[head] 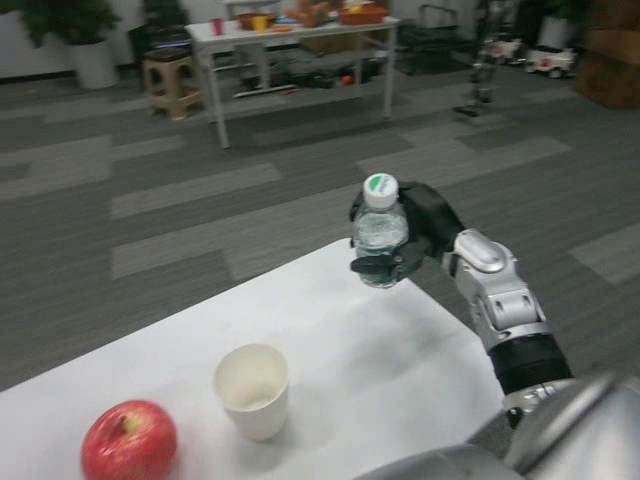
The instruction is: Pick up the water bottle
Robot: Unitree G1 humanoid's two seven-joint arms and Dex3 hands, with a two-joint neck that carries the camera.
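Water bottle (380, 232) was gripped by right hand (405, 240), fingers wrapped round it, right of frame centre, apparently raised above far desk (340, 330) edge. Lift step judged nearly done; next, steady upright hold was called for. Left hand not seen.

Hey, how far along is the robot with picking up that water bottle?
Done: the right hand grips the water bottle upright, and it appears lifted above the far corner of the white table, with the fingers wrapped around its lower part. The paper cup and red apple sit untouched. Left: little beyond holding it steady. The left hand is out of view.
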